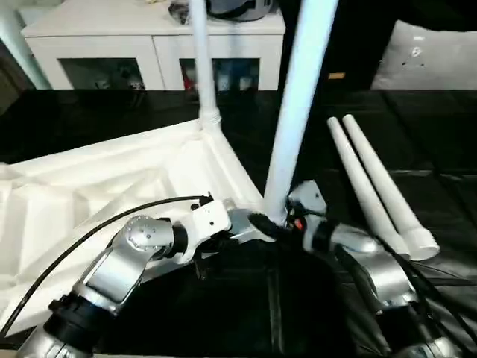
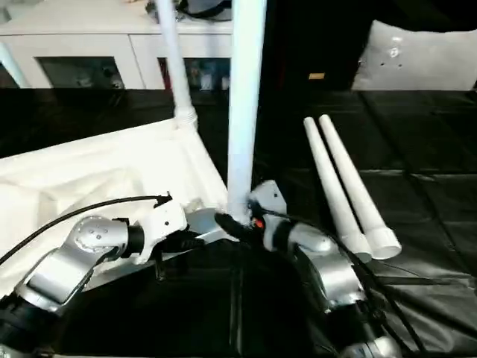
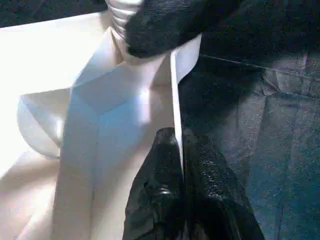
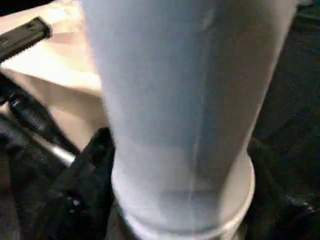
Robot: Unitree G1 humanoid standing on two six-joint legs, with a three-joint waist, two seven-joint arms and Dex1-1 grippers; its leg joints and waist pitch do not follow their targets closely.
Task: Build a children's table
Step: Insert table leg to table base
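Note:
The white tabletop (image 1: 112, 186) lies upside down on the black surface, ribbed underside up. One white leg (image 1: 203, 60) stands upright in its far corner socket. A second leg (image 1: 298, 112) stands upright at the near right corner, with my right gripper (image 1: 287, 222) shut around its lower end (image 4: 185, 150). My left gripper (image 1: 257, 222) is shut on the tabletop's thin rim (image 3: 175, 95) beside that corner, a black finger (image 3: 160, 185) on each side of the wall. Two loose legs (image 1: 376, 186) lie side by side on the right.
A white cabinet (image 1: 149, 45) with glass doors stands at the back. A grey cushion (image 1: 425, 52) sits at the upper right. A black cable (image 1: 89, 231) runs over my left forearm. Another white tube (image 1: 15, 45) slants at the upper left edge.

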